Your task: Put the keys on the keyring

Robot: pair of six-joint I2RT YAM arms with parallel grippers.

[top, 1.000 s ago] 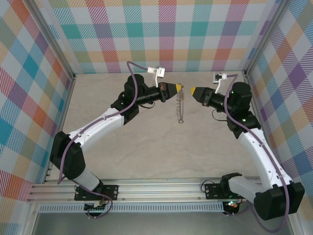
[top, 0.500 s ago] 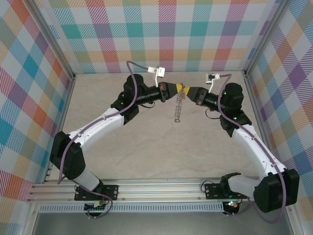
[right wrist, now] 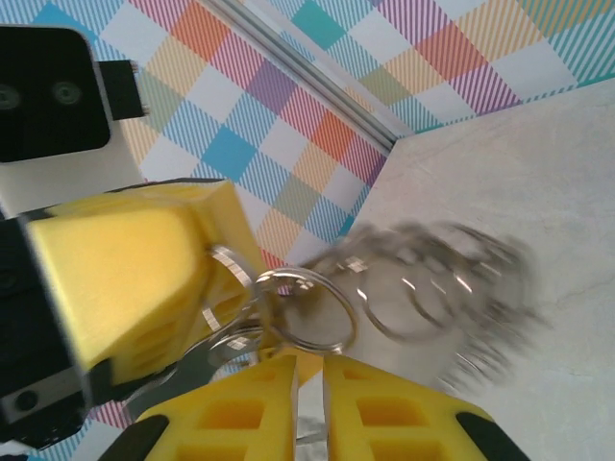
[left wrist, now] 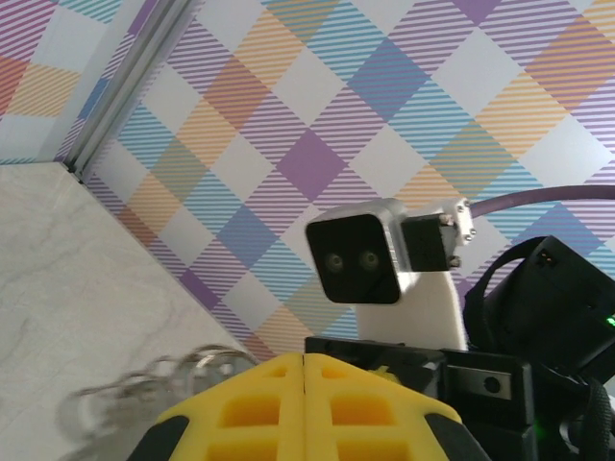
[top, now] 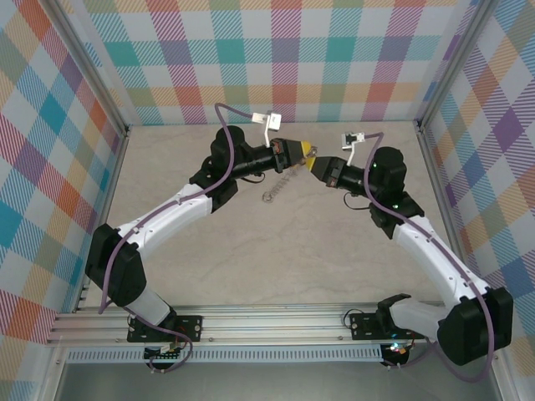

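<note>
Since a second back: right gripper has crossed the gap that lay between the two yellow tips. It now sits tip to tip with left gripper, just at its 4 o'clock in the top view. Keyring hung straight toward 6 o'clock then. Now it slants out toward 8 o'clock from the tips, above the table. It is blurred in both wrist views.

Left gripper: fingers pressed flat together, no slit between them, upper end of the keyring caught at the tip. In the right wrist view a loop comes out from beside the left gripper's yellow finger, which stands at 9 o'clock.

Right gripper: fingers nearly together, a thin slit left between. One round loop of the keyring sits just at 12 o'clock of that slit, its lower edge meeting the fingertips. The rest of the chain streams off toward 3 o'clock. Cannot tell whether these fingers pinch the loop or only touch it.
</note>
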